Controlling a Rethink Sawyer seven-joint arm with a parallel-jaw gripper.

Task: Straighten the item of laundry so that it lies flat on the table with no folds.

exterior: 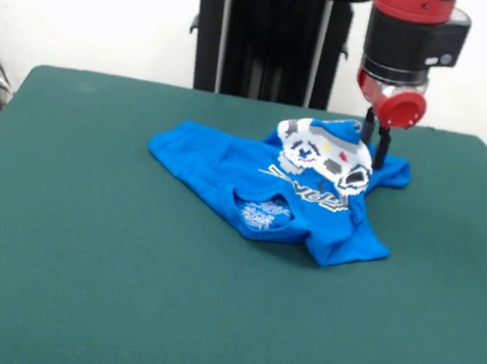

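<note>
The blue T-shirt (271, 187) is lying crumpled on the green counter (67, 283) (print bunched upward); the pincer (372, 152) is open at its raised far edge

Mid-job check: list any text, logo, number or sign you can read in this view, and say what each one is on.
Nothing reads cleanly.
White lettering on the blue T-shirt, below the controller print: creased and slanted, too distorted to read.
Small pale blue print on the shirt's folded front edge: a pattern, no legible characters.
Small marks on the black arm housing above the gripper: too small to read.
Green table: no markings.
</note>
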